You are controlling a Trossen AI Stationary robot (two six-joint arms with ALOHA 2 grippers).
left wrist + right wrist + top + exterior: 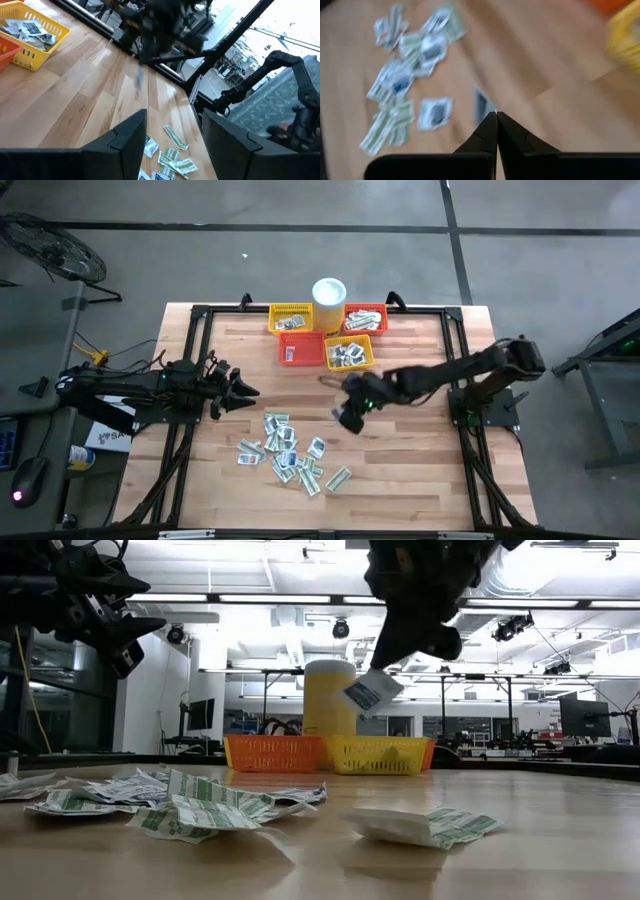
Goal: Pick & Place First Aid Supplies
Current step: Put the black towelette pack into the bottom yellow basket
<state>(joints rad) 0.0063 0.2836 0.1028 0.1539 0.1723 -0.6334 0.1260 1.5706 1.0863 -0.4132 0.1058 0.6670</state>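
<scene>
bare table (pixel 420 450) between packet pile (pixel 290 455) and baskets (pixel 325 335) — cup (pixel 329 292) blocks far edge.

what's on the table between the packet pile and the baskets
Only bare wood lies between the packet pile and baskets; the right gripper, pinching a packet, hangs above it, per high view.

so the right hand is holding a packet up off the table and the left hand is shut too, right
Not quite. The left hand is open, with a clear gap between its fingers in the left wrist view. The rest holds: the right hand holds a packet above the table.
</scene>
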